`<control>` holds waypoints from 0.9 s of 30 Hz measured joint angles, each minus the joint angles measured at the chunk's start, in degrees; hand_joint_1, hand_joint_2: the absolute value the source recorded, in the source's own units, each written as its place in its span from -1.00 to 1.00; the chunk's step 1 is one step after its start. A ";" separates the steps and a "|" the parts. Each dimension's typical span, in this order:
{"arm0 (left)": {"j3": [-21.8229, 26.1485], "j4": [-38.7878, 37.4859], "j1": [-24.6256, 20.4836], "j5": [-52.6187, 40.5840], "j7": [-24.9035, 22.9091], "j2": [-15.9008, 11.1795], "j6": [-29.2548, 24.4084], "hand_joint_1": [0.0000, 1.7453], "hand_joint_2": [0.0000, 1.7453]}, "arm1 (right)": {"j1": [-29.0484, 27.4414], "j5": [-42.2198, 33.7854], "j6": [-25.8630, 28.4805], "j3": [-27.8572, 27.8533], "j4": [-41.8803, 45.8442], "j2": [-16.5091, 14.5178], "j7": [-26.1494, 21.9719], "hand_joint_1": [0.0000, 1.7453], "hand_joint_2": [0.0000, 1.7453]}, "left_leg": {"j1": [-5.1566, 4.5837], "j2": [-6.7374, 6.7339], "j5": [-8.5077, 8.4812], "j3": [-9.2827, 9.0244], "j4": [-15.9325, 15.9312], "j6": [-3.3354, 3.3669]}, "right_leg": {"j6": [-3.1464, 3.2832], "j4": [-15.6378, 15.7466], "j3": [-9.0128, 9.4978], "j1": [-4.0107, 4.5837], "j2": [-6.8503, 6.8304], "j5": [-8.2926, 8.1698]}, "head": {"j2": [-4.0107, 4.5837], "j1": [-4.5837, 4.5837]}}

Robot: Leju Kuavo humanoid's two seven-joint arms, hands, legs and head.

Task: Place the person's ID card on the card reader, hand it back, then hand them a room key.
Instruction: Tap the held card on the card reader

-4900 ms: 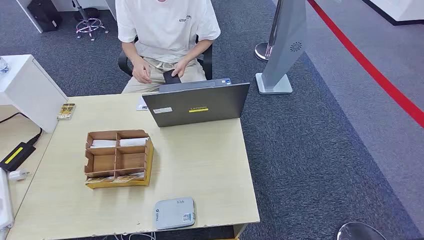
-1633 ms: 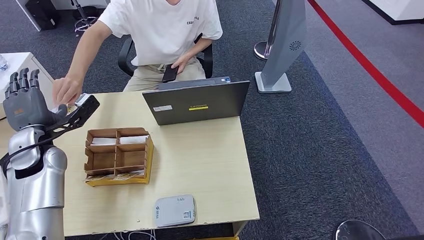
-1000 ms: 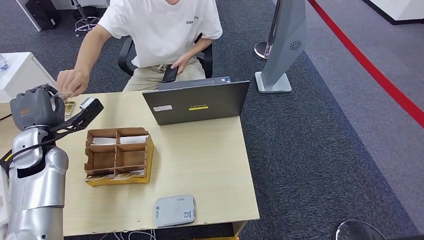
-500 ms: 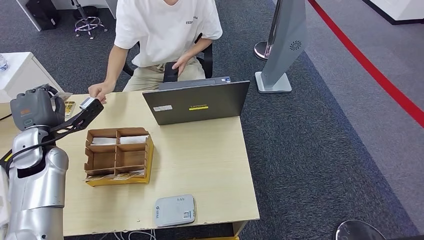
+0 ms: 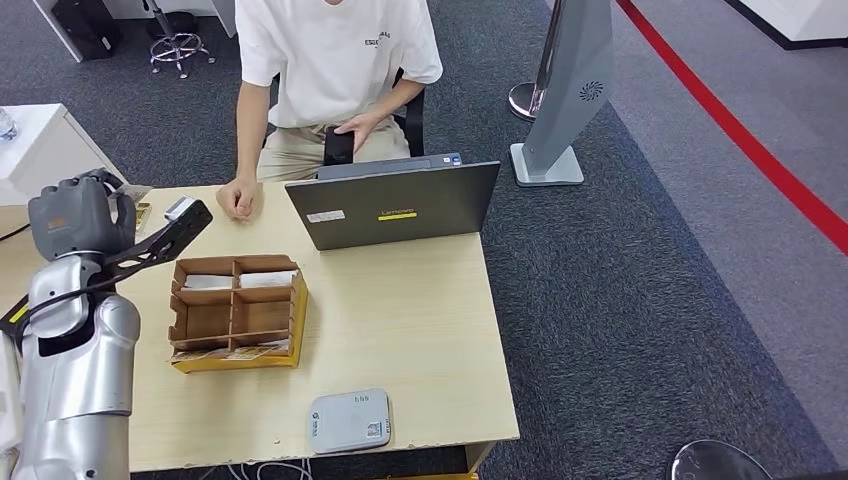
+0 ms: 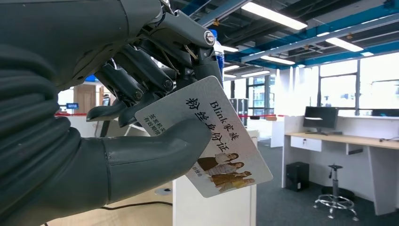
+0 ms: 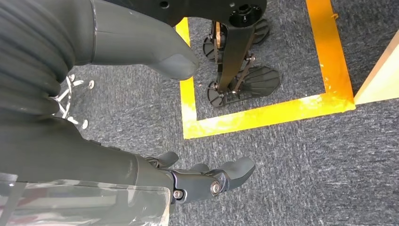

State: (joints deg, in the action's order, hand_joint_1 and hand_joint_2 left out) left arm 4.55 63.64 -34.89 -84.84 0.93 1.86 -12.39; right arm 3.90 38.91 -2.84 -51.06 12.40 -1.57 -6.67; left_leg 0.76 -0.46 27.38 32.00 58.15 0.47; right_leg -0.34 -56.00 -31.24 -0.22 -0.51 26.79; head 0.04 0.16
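A pale wooden tabletop (image 5: 420, 300) stands on dark grey carpet, in an open office with blue ceiling beams and strip lights. At the far left the robot's silver left arm rises beside the table, and its left hand (image 5: 80, 215) is raised above the tabletop's back left corner. Its thick grey thumb (image 6: 155, 146) and dark fingers (image 6: 136, 84) pinch the ID card (image 6: 211, 136), a glossy white rectangle with black printed characters and a small photo at one end; in the head view the card is little more than a pale sliver at the hand, so its tilt is hard to judge there. Next comes a brown cardboard tray (image 5: 237, 315) split into four compartments, with white cards in the two back ones. A person's hand (image 5: 238, 198) rests on the tabletop's back edge, just left of a grey laptop (image 5: 395, 207). Near the front edge lies the card reader (image 5: 349, 422), a flat, rounded light-grey box, well apart from the card. The right hand (image 7: 207, 181) hangs over the carpet, fingers loosely apart, holding nothing.
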 joint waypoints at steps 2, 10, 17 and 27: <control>-0.61 1.74 1.30 0.32 1.53 1.07 0.52 1.00 1.00 | 0.00 -0.02 0.02 -0.31 0.00 0.00 0.05 -1.00 1.00 | -0.02 0.00 0.00 0.01 0.00 0.00 | 0.00 0.00 0.00 -0.02 0.00 0.00 | 0.00 0.00; -10.86 19.06 14.37 8.04 5.00 3.28 3.36 1.00 1.00 | -0.17 -0.44 1.33 -2.91 0.01 -0.50 0.50 -1.00 1.00 | -0.11 -0.02 0.08 0.07 0.00 0.03 | -0.06 0.01 -0.06 -0.12 0.02 0.06 | 0.00 0.00; -18.40 26.92 21.78 10.19 5.56 2.11 2.79 1.00 1.00 | -0.28 0.08 1.73 -4.64 0.01 -0.72 0.33 -1.00 1.00 | -0.10 0.02 0.09 0.08 -0.01 0.01 | -0.09 0.00 -0.08 -0.12 -0.01 0.08 | 0.00 0.00; -25.79 29.46 26.79 11.89 6.81 0.17 3.26 1.00 1.00 | -0.31 0.13 1.99 -6.37 0.01 -1.13 -0.02 -1.00 1.00 | -0.10 0.02 0.05 0.08 -0.01 0.00 | -0.09 0.00 -0.08 -0.12 -0.01 0.07 | 0.00 -0.01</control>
State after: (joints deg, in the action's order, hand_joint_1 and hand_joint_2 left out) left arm -21.23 93.10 -8.10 -72.95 7.74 2.03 -9.14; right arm 3.59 39.04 -0.85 -57.43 12.41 -2.70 -6.69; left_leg 0.65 -0.44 27.43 32.08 58.14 0.47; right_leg -0.43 -56.00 -31.32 -0.35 -0.52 26.86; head 0.04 0.16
